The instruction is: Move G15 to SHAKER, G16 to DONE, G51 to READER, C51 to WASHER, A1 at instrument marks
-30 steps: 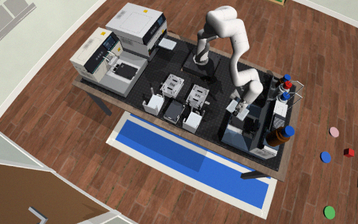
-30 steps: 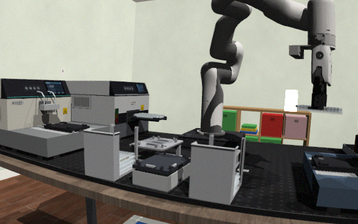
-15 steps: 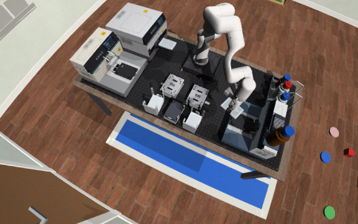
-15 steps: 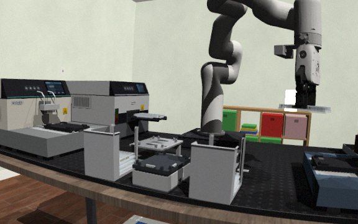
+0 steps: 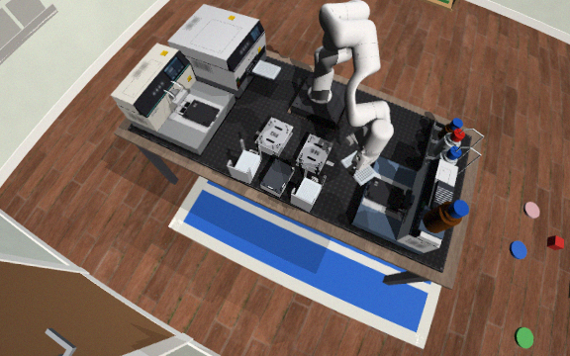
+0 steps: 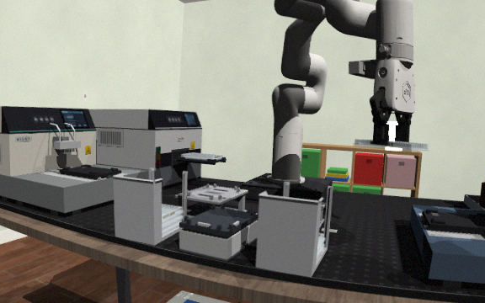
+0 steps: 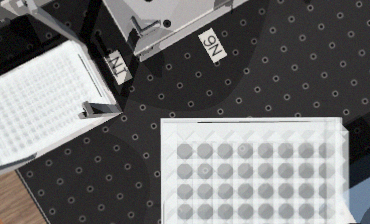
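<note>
One clear plate (image 6: 391,145) sits clamped in the tool (image 6: 391,135).

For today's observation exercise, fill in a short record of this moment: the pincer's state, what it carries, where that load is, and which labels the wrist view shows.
Pincer: shut on a plate
Load: clear well plate, held level
Position: high above the black deck, apart from every station
Labels in wrist view: IN, N6
IN rack: a white plate lies inside

One arm (image 5: 364,106), two stack racks (image 6: 135,210), two nests (image 5: 275,135).
</note>
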Robot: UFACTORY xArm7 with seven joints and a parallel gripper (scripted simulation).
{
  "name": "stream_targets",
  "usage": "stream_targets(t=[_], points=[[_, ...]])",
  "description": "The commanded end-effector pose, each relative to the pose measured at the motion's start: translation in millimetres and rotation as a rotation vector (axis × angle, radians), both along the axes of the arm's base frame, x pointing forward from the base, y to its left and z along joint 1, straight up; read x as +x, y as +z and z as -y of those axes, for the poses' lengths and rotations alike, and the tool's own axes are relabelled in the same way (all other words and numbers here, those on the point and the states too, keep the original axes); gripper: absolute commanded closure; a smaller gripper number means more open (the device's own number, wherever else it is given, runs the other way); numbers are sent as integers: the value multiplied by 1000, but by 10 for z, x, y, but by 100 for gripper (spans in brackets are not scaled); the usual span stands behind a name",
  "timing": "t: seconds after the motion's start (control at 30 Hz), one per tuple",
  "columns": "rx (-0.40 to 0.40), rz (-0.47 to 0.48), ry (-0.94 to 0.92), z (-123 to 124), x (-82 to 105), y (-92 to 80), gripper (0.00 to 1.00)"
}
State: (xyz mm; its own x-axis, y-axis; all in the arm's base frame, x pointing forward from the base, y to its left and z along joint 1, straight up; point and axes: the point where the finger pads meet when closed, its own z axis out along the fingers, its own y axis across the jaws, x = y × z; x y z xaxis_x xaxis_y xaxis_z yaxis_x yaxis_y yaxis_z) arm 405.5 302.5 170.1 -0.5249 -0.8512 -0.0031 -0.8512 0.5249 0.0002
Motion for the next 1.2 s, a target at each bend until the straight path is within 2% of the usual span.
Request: stream_targets(t=[0.0,0.4,0.6,1.17], points=[[4,6,-33,118,15,25,100],[4,5,-173,518,32,22,100],[4,5,-190,612,36,22,100],[5,4,-365,1113,57,19,100]])
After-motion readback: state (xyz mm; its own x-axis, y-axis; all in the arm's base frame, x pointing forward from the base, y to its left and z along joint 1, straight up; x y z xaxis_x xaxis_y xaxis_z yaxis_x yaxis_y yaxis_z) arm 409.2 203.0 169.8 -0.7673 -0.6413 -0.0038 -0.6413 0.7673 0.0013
